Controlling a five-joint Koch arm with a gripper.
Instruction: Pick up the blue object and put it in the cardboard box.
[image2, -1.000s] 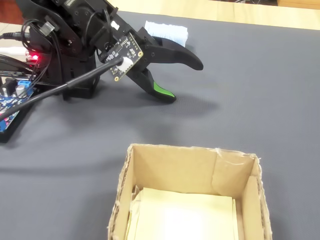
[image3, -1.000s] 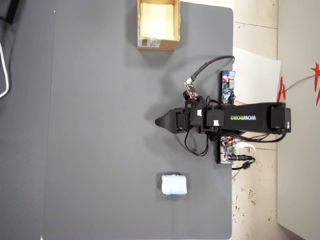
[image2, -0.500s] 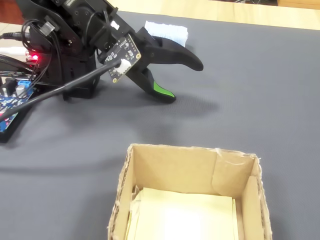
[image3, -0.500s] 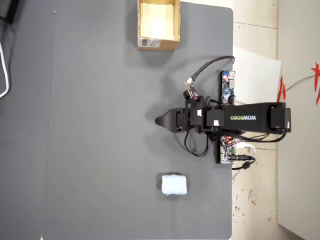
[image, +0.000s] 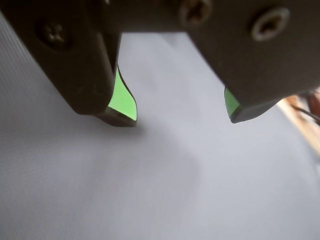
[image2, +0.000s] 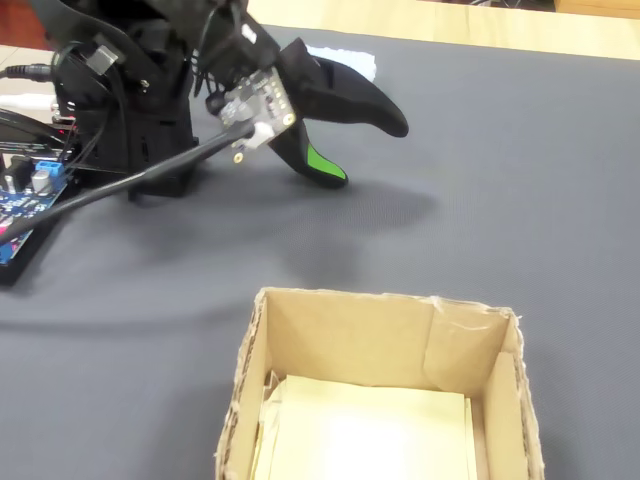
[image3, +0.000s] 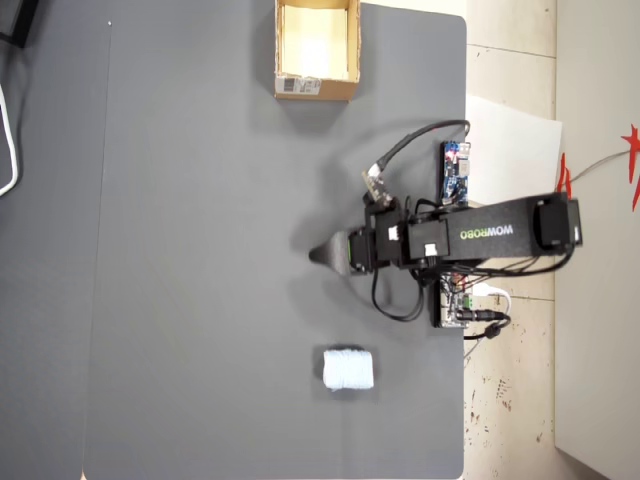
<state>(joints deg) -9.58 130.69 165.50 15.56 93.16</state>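
Note:
The blue object, a pale blue-white roll, lies on the grey mat near the bottom of the overhead view. In the fixed view only its top edge shows behind the black fingers. The cardboard box stands at the mat's top edge, label side facing the arm; in the fixed view its rim fills the foreground, with a pale inside. My gripper hangs over the mat between box and roll, well short of both. Its green-padded jaws stand apart in the wrist view and fixed view, with nothing between them.
The arm's base, cables and a small blue circuit board sit at the mat's right edge in the overhead view. The same board and black cable lie at the left of the fixed view. Wooden floor borders the mat beyond.
The arm has swung a little toward the roll's side, tilting in the overhead view. In the fixed view the gripper has lifted slightly off the mat; the jaws stay open.

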